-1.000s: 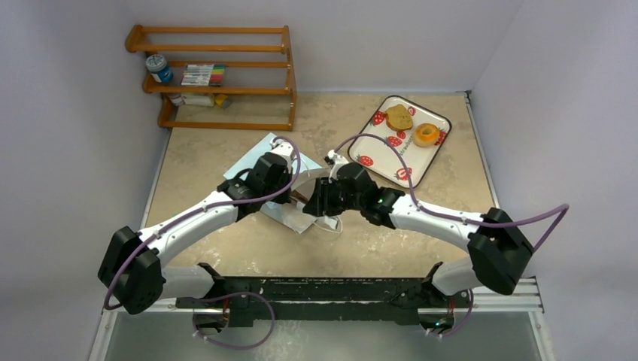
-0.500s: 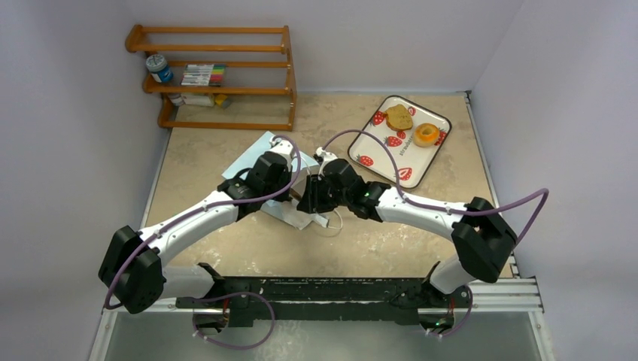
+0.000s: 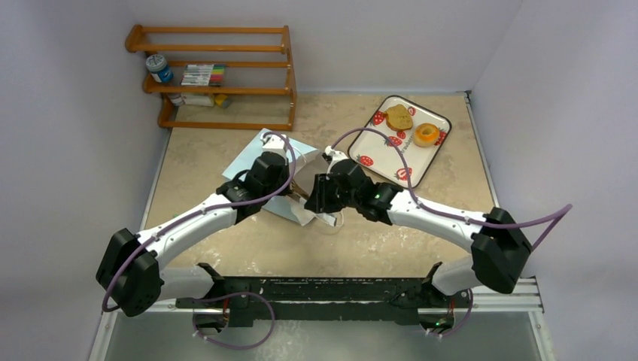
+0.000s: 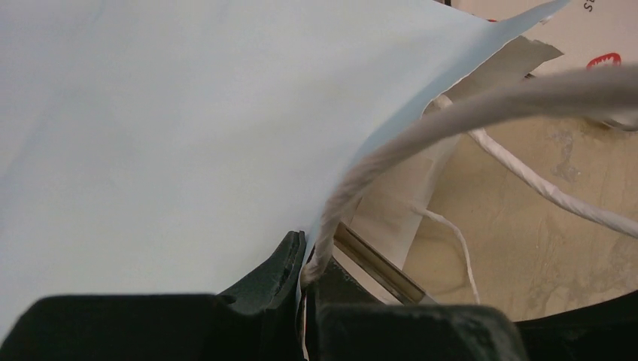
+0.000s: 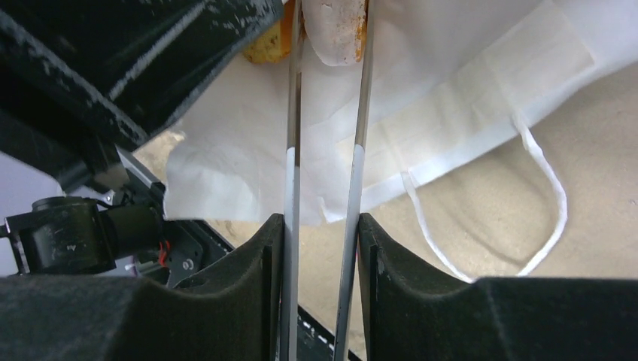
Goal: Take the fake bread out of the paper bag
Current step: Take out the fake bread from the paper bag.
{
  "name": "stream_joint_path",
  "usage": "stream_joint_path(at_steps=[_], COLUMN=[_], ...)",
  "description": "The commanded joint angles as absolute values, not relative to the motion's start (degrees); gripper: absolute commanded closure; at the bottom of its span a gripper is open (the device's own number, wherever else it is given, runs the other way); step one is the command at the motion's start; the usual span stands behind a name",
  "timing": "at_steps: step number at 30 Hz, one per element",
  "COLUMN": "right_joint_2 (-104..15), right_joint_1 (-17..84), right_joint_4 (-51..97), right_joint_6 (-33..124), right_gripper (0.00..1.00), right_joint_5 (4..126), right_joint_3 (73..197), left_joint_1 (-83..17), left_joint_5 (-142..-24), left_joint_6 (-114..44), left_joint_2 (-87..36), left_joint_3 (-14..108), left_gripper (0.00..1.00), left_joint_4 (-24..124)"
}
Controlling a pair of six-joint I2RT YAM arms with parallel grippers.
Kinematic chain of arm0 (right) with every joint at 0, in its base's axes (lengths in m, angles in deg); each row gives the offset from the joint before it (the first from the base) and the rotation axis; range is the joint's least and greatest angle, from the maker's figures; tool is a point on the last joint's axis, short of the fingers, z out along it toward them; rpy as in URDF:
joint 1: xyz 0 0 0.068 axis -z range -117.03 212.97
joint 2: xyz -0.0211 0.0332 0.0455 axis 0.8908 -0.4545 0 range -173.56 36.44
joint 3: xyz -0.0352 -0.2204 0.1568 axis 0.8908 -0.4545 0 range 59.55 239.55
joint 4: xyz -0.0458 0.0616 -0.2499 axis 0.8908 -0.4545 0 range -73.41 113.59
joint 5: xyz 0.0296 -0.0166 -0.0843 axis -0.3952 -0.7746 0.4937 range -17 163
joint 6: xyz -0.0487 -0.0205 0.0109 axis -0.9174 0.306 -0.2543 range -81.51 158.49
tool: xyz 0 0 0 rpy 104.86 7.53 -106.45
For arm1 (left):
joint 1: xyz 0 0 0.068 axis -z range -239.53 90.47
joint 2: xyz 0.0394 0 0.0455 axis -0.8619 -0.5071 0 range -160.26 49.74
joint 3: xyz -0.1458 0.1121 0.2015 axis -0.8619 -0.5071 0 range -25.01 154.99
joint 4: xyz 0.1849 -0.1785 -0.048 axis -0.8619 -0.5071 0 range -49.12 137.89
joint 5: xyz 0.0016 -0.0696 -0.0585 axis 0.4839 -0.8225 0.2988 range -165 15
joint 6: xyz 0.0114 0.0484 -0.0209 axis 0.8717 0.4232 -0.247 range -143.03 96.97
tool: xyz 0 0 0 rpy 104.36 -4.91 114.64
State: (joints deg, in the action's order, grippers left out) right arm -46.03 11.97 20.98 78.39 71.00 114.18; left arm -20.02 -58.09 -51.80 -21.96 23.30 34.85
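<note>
Right wrist view: right fingers [image 5: 391, 286] were pinched on tongs gripping the pale roll [image 5: 338, 26] inside the paper bag [image 5: 451, 75], apparently to draw it out; left fingers [image 4: 263, 278] were clamped shut on the cord handle [image 4: 391, 150], propping the mouth open on the desk [image 5: 602, 188]

We find the paper bag [image 3: 256, 153] lying in the middle of the table [image 3: 361, 242], its mouth toward the near right. A roll [image 5: 340, 30] sits in that mouth, between the tips of the tongs in the right gripper [image 5: 329, 19]. The tray [image 3: 374, 129] sits far right, bearing a slice [image 3: 399, 117] and a doughnut [image 3: 426, 134]. A rack [image 3: 226, 91] stands far left.
</note>
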Motion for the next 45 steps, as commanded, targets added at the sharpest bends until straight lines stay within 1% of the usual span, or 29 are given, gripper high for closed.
stream_joint_path(at_steps=[1,20,32,42,45], right_joint_2=[-40.95,-27.31,-19.63,-13.84,-11.36], right_joint_1=[12.09,12.09,12.11,12.08,12.16], right_joint_4=[20.3,10.58,5.64,-0.52,-1.53], right_joint_6=[79.05,81.95,82.8,87.83,90.05], right_gripper=[1.0,1.0,1.0,1.0,1.0], right_joint_5=[73.09,70.76,71.9,77.87,82.96], right_joint_3=[112.79,110.61,108.49,109.26,109.39], left_joint_1=[-20.08,-21.69,-26.72,-29.67,-29.97], left_joint_5=[-52.9,-47.96,-45.94,-48.32,-49.07], left_joint_6=[-55.53,-58.13,-60.47,-59.8,-59.29], left_joint_2=[-20.12,-18.8,-18.03,-20.2,-20.05], left_joint_3=[22.33,21.04,20.66,20.54,20.26], left_gripper=[1.0,1.0,1.0,1.0,1.0], left_joint_4=[39.49,39.43,39.25,40.38,40.5])
